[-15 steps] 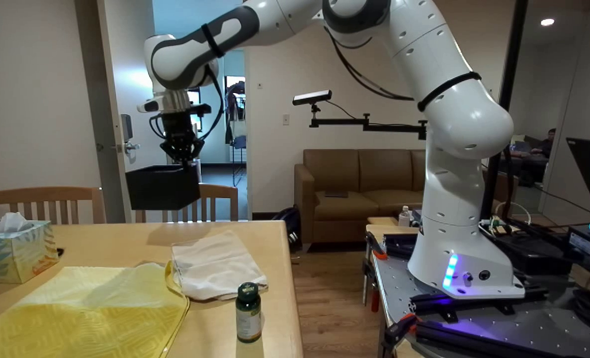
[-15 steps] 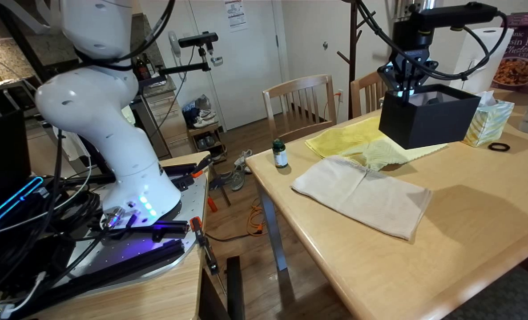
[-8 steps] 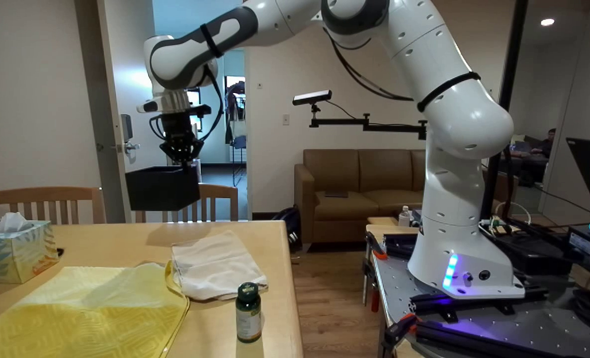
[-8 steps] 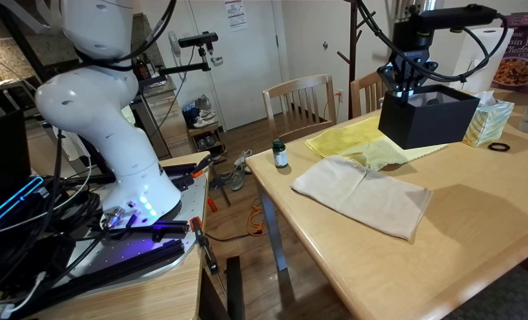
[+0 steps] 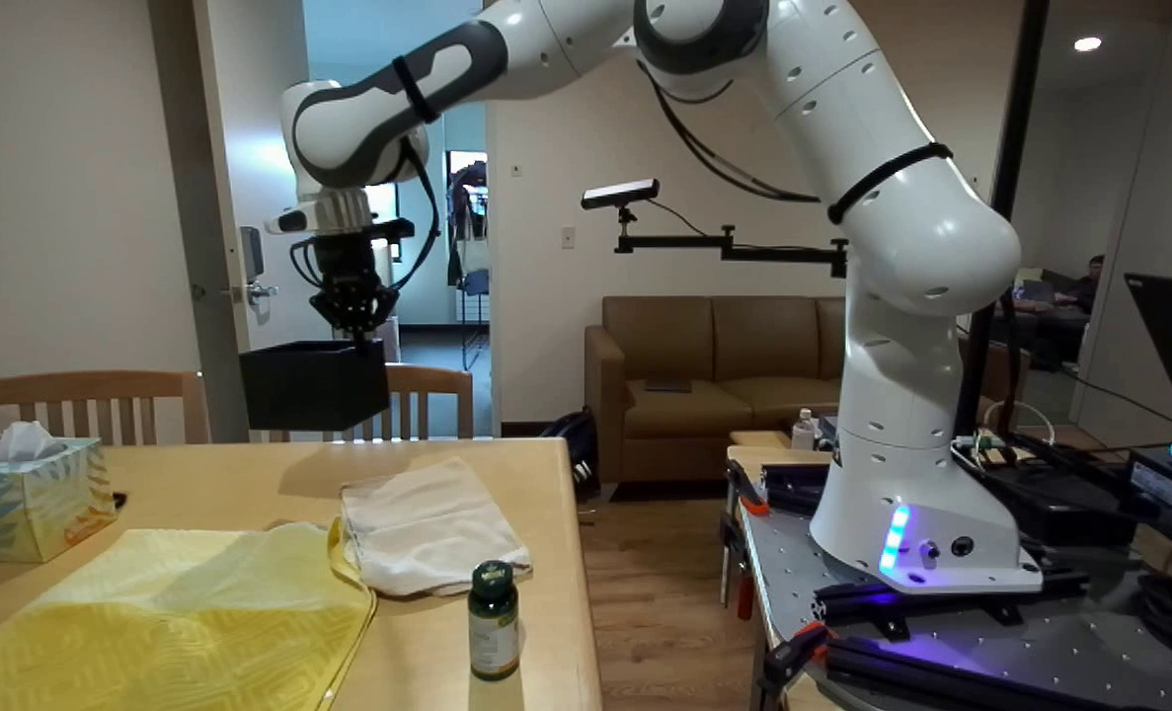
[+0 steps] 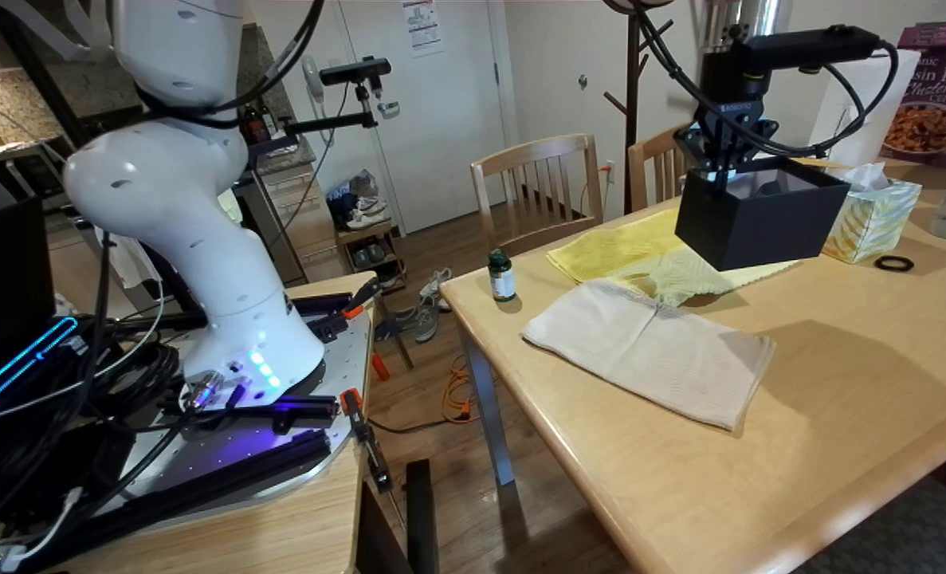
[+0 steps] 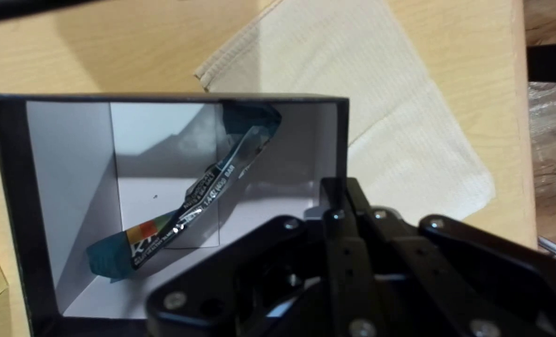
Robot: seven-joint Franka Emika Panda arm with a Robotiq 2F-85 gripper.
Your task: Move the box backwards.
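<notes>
The box is a matte black, open-topped box with a pale inside. It also shows in an exterior view and in the wrist view, where its pale inner wall shows. A wrapped snack bar lies inside it. My gripper points down and is shut on one side wall of the box, with one finger inside and one outside. The gripper also shows in an exterior view and in the wrist view. The box hangs roughly level above the table, and its shadow falls on the tabletop.
On the table lie a beige cloth and a yellow cloth. A small dark bottle, a tissue box and a black ring stand or lie there too. Wooden chairs stand along the table.
My gripper and the held box have moved slightly down and slightly to the left in both exterior views. The grip on the box wall looks the same, and the table items have not moved.
</notes>
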